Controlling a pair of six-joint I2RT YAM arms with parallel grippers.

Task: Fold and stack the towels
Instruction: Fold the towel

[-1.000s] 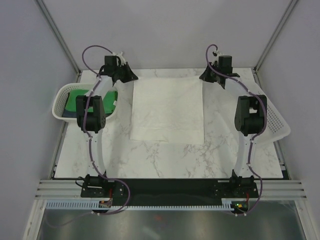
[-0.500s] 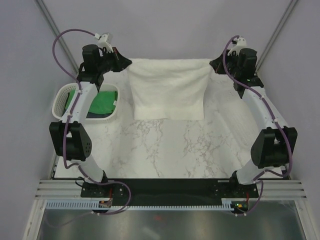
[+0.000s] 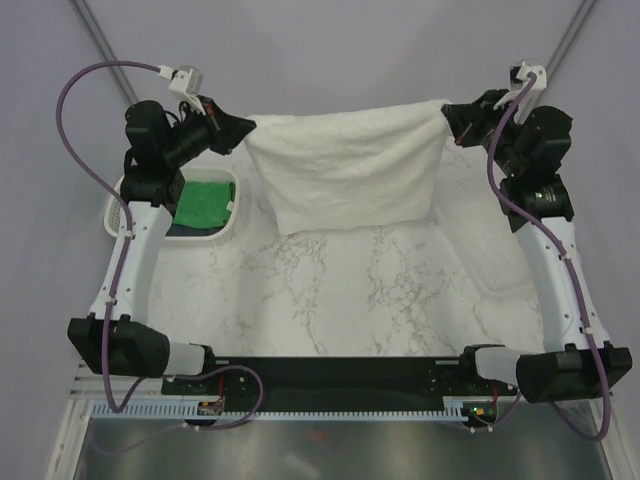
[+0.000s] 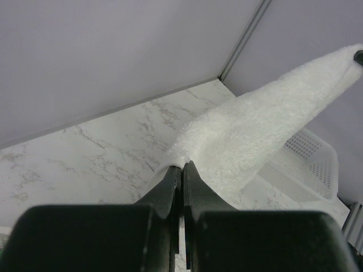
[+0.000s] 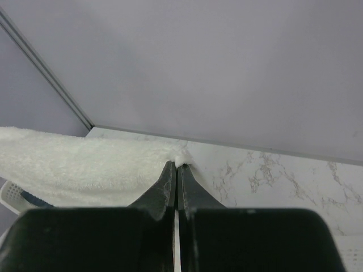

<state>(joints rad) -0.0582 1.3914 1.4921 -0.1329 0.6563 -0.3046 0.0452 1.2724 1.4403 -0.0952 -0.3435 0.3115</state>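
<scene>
The left gripper (image 3: 238,133) and right gripper (image 3: 450,113) are each clamped on a corner of the white towel (image 3: 345,170), which hangs between them over the far surface (image 3: 330,290). Either thin pinch could slip, dropping it crumpled

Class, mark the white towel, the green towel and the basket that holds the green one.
White towel (image 3: 345,175): top view, middle of the hanging cloth.
Green towel (image 3: 203,203): top view, its bare upper face.
Basket (image 3: 210,238): top view, near rim.
</scene>
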